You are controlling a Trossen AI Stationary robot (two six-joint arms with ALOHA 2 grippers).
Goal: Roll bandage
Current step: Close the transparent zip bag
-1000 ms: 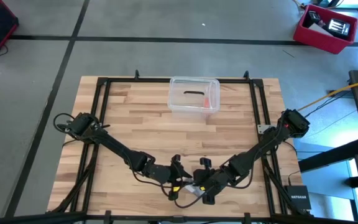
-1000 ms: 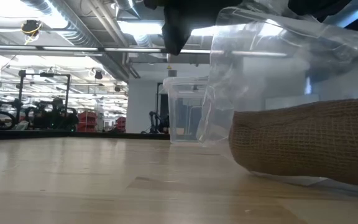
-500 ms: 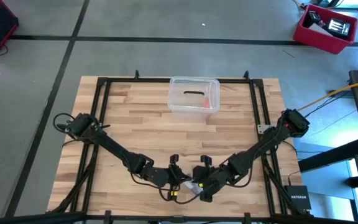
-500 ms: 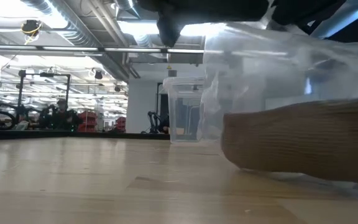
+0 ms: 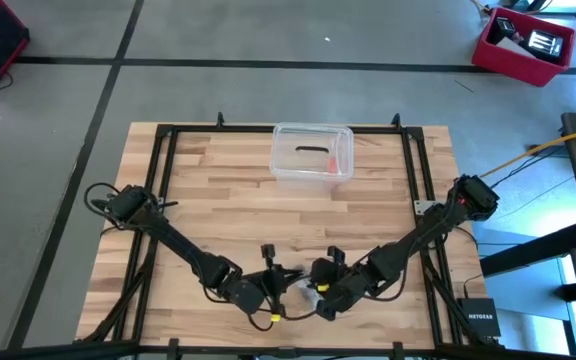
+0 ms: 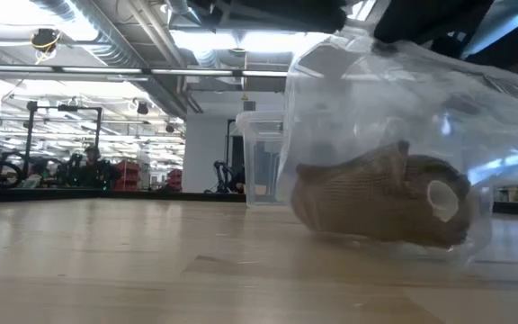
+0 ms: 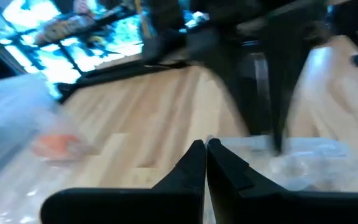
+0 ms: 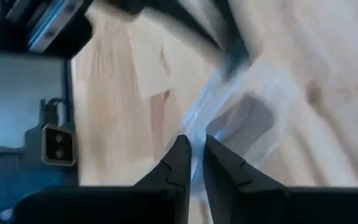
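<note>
The bandage [image 6: 376,202] is a brown roll with a white core. It lies inside a clear plastic bag [image 6: 376,108], and its underside rests on the table through the film. The bag [image 5: 306,290] sits near the table's front edge, at the middle. My left gripper [image 7: 206,146] is shut at the bag's upper edge, coming from the left. My right gripper [image 8: 192,146] is shut on the bag from the right. Both grippers meet over the bag in the high view. My left gripper has its shut tips on the bag's far edge, coming nearly level from the table's left. Only thin film shows there. The bag's top is drawn upward while its bottom stays on the table. My right gripper pinches a strip of the bag's film [image 8: 199,134] between its two fingers, slanting down from the table's right. The film runs on beyond the fingers toward the roll. The bag stands up below the hold, with its bottom on the table.
A clear plastic box [image 5: 312,152] stands at the table's far edge, at the middle, with something orange inside. A black frame [image 5: 168,160] runs around the tabletop. Bare wood lies between the box and the bag.
My left gripper has shut and rolled about its own line, shifting a little toward the table's left edge. My right gripper has rolled slightly. The bag has been drawn up taller. The roll inside has turned about, and its white core end now faces the low view.
</note>
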